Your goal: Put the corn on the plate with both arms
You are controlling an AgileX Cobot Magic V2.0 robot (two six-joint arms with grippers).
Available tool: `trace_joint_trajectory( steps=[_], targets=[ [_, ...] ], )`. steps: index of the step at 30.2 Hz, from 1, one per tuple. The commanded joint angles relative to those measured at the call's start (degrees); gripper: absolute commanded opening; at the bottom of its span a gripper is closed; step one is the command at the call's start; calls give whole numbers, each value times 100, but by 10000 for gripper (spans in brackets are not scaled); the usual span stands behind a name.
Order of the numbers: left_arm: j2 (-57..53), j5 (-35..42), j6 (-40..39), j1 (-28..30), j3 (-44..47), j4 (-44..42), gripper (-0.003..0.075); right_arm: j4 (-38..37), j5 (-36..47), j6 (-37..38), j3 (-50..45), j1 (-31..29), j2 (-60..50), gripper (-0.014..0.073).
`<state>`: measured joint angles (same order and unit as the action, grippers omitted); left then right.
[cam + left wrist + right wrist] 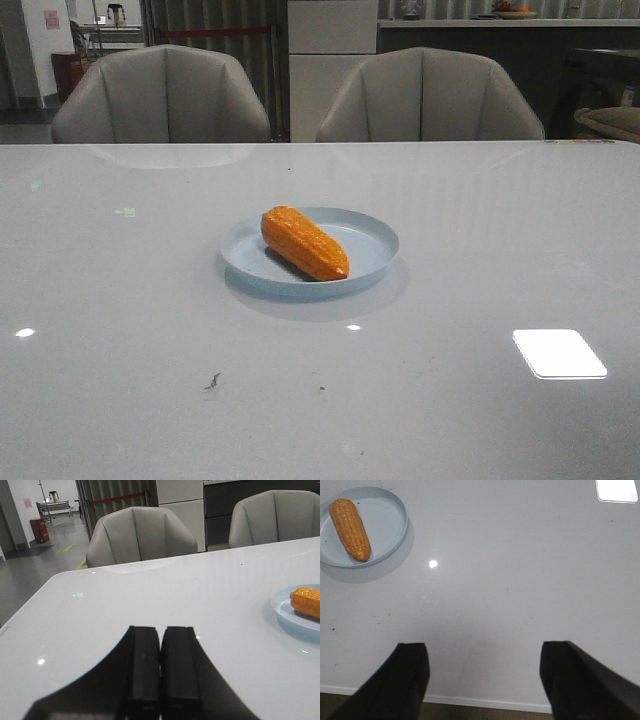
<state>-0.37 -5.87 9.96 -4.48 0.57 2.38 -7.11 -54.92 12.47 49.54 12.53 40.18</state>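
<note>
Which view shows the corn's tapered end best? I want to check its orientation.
The right wrist view: the whole corn is seen from above on the plate. The front view shows it whole but at a low angle; the left wrist view cuts it off.

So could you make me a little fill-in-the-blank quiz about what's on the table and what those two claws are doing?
1. The orange corn lies on the pale-blue ____.
2. The left gripper has its two fingers pressed ____.
3. The right gripper has its fingers spread ____, with nothing between them.
4. Behind the table stand two grey ____.

Missing words: plate; together; apart; chairs
</note>
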Motion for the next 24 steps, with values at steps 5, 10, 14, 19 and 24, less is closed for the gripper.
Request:
trace_joint_trajectory(
  steps=[5, 10, 14, 19, 24],
  targets=[
    [-64, 419, -53, 0, 217, 5, 93, -68, 391, 10, 150, -31, -5, 570],
    [-64, 419, -53, 0, 217, 5, 93, -68, 391, 10, 150, -31, -5, 570],
    [-64, 419, -53, 0, 217, 5, 93, -68, 391, 10, 150, -31, -5, 570],
    [-64, 419, -53, 0, 217, 5, 93, -180, 398, 10, 150, -31, -60, 570],
    [-64, 419, -53, 0, 217, 5, 93, -269, 389, 10, 150, -31, -287, 524]
  ],
)
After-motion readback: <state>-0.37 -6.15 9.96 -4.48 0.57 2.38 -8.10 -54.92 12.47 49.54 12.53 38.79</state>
